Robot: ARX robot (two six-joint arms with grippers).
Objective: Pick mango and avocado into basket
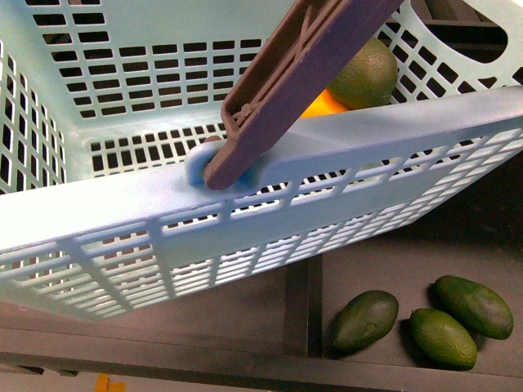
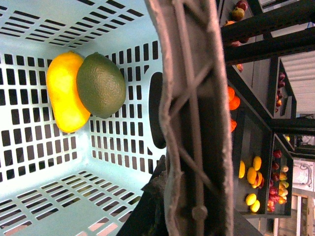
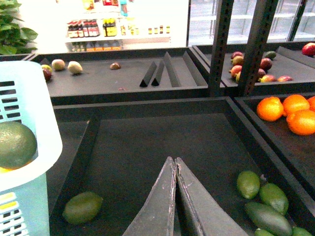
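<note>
The mango [image 2: 66, 93] and the avocado [image 2: 101, 84] lie inside the basket [image 1: 98, 204], touching each other in a corner of its slotted floor. In the front view only an orange sliver of the mango shows, at about 1 o'clock, behind the brown handle [image 1: 286, 82], with the avocado just beyond it.

The right gripper [image 3: 175, 164] has its two dark fingers [image 3: 155, 206] pressed together, holding nothing, pointing over a dark tray [image 3: 147, 142]; the basket rim sits at 9 o'clock from their tips, well apart. The left gripper is not clearly seen: the middle of its wrist view is covered by the handle's underside, and I cannot tell how its fingers stand.

The surface is a set of dark, walled produce trays. Three green avocados [image 1: 417, 318] rest in the tray below the basket; more green fruit [image 3: 266, 199] lies at 4 o'clock of the right fingers, one [image 3: 82, 207] at 8 o'clock. Oranges [image 3: 290, 110] fill a tray at 2 o'clock. Shop shelves with bottles [image 3: 98, 29] stand behind, small and blurred.
</note>
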